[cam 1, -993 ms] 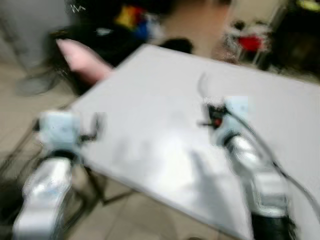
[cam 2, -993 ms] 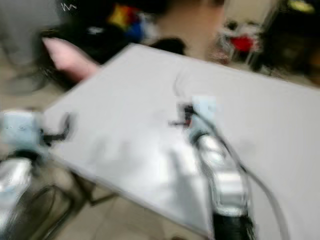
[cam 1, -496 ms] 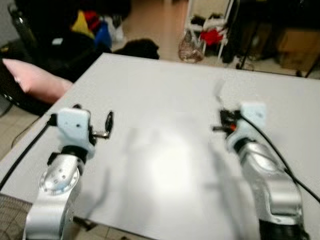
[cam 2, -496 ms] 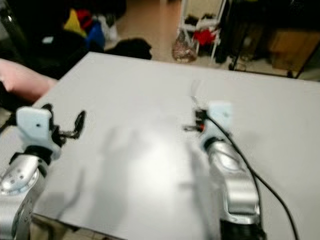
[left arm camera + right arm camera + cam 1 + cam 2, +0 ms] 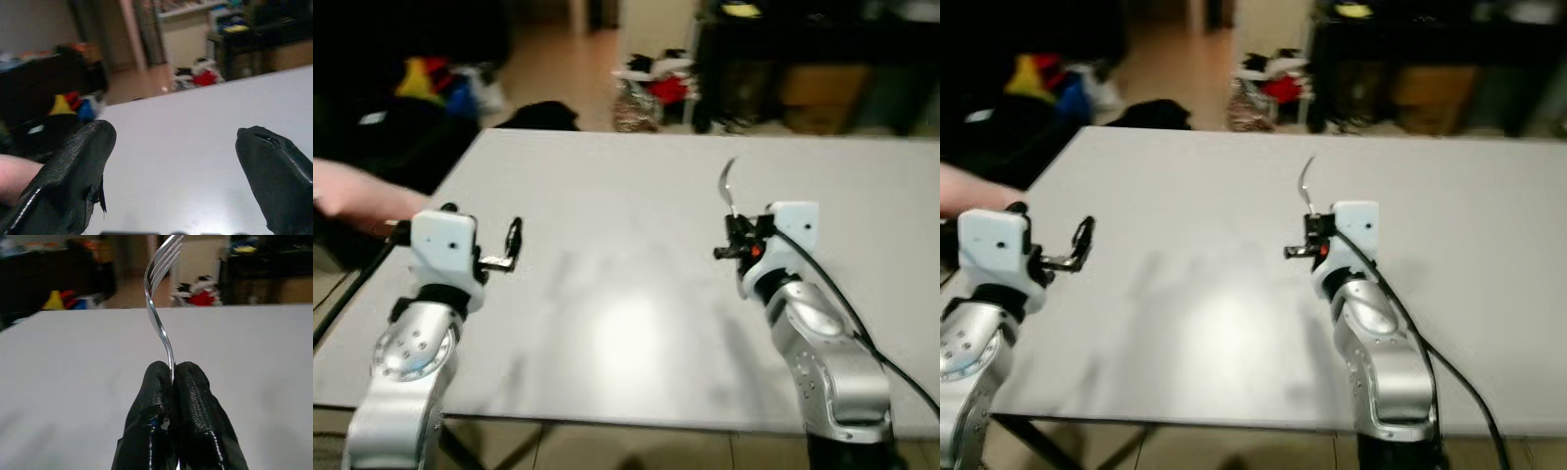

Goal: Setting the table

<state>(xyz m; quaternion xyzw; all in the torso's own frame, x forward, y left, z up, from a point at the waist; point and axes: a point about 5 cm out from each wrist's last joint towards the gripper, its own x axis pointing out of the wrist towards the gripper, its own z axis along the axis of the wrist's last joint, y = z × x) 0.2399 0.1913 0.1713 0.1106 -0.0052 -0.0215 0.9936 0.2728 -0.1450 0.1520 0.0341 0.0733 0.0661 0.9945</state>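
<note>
A silver fork (image 5: 159, 308) stands upright with its tines up, its handle pinched in my right gripper (image 5: 172, 374), which is shut on it. From the head, the fork (image 5: 728, 186) rises above the right gripper (image 5: 736, 227) over the middle of the white table (image 5: 626, 323). My left gripper (image 5: 512, 243) is open with nothing between its fingers (image 5: 73, 171), held above the table's left part.
The table's near edge (image 5: 607, 423) runs just before my arms. A pink cushion-like thing (image 5: 352, 201) lies off the left edge. Beyond the far edge are dark furniture, coloured clutter (image 5: 431, 83), a bag (image 5: 651, 93) and a cardboard box (image 5: 818, 93) on the floor.
The whole picture has shifted and sharpened, so the camera has turned to face the table squarely. Both arms keep their poses; the fork stays in the right gripper.
</note>
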